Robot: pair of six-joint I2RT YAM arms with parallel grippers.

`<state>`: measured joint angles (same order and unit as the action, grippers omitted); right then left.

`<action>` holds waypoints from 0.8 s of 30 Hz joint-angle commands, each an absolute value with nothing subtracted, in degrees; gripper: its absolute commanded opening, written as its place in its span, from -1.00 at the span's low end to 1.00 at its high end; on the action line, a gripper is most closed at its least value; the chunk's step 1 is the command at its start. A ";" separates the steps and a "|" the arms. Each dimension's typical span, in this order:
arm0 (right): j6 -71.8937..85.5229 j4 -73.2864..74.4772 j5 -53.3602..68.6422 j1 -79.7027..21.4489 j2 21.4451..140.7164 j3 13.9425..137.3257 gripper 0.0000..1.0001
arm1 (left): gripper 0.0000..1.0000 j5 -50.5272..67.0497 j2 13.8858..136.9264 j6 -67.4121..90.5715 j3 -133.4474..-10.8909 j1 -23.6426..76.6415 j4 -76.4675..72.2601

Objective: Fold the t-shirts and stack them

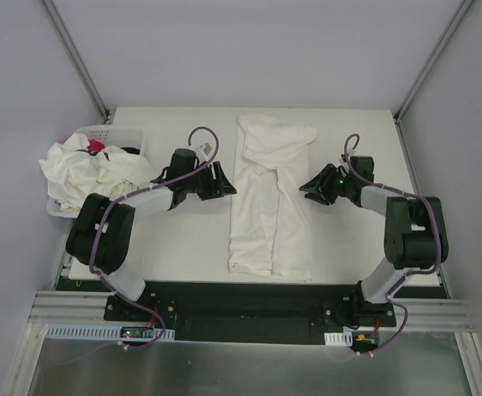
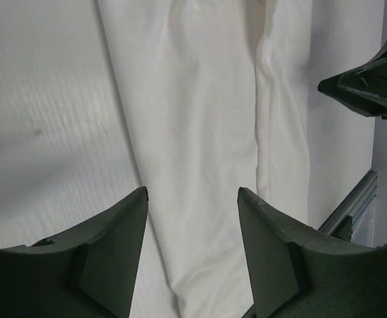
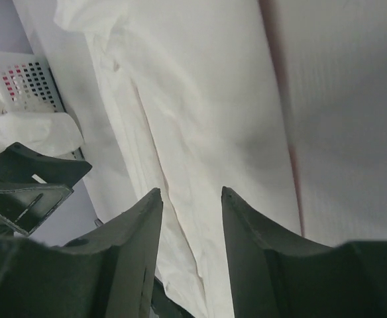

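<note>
While the long t-shirt (image 1: 270,206) lies flat in the middle of the white tabletop (image 1: 183,239), my two arms reach toward it from both sides. Its sides are folded in, so it makes a long strip that runs from the near edge toward the far edge. The far end is wider and a bit bunched up.

My left jaws are just beside the left edge of the strip. They stand apart and nothing is between them. From my left wrist I see both my left fingers (image 2: 107,258) with the shirt below the gap. They do not touch the cloth.

My right jaws are at the right edge of the strip, across from my left ones. They stand apart too, and they hold nothing. From my right wrist I see the shirt through the gap between my right fingers (image 3: 256,258), with a long crease running down it.

Far off on my left, a pile of t-shirts (image 1: 92,173) sits crumpled in a white basket (image 1: 124,133) with small holes. The pile spills over the left and right rims. A small red thing (image 1: 97,146) peeks out on top of the pile, near the back of the basket
</note>
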<state>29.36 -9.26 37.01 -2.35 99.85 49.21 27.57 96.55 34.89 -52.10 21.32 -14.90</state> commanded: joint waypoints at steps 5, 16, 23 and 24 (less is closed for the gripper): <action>21.44 -1.93 36.91 -2.64 83.33 38.42 -0.06 | 0.11 27.51 75.44 33.49 -38.51 22.06 -9.76; 18.55 -2.20 36.39 -2.20 67.09 22.51 0.20 | 0.35 25.84 66.00 33.75 -27.08 23.46 -6.24; 18.72 5.88 36.65 -1.67 55.47 17.23 0.21 | 0.34 25.58 65.83 35.77 -21.71 26.10 -8.79; 18.46 6.76 36.65 -1.50 54.59 16.62 0.21 | 0.34 25.58 65.74 35.86 -21.01 26.36 -8.79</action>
<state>20.12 1.78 36.38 -2.31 59.20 18.11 26.22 66.63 35.16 -22.79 25.32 -6.92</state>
